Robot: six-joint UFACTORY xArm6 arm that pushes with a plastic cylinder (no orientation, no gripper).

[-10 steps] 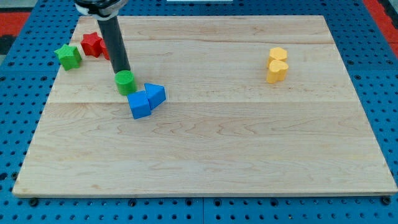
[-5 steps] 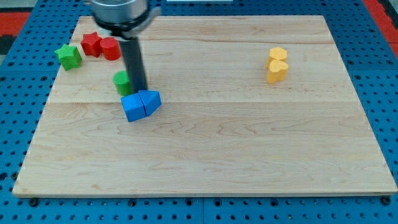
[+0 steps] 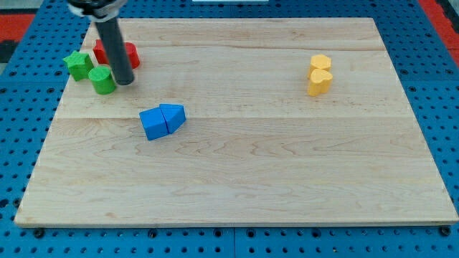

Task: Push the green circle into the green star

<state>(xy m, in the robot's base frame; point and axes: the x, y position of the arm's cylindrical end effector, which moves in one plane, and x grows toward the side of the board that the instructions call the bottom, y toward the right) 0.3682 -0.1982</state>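
Pale wood, matt finish
Board [image 3: 287, 179] of light, smooth-grained planks; green circle [image 3: 102, 79] and green star [image 3: 77, 65] matt; rod dark, slightly glossy.

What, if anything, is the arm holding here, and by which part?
Nothing is held; the rod cannot grip. My tip sits against the view's right side of the green circle, which lies just to the lower right of the green star.

Red blocks [image 3: 130, 54] partly behind rod [image 3: 115, 43]
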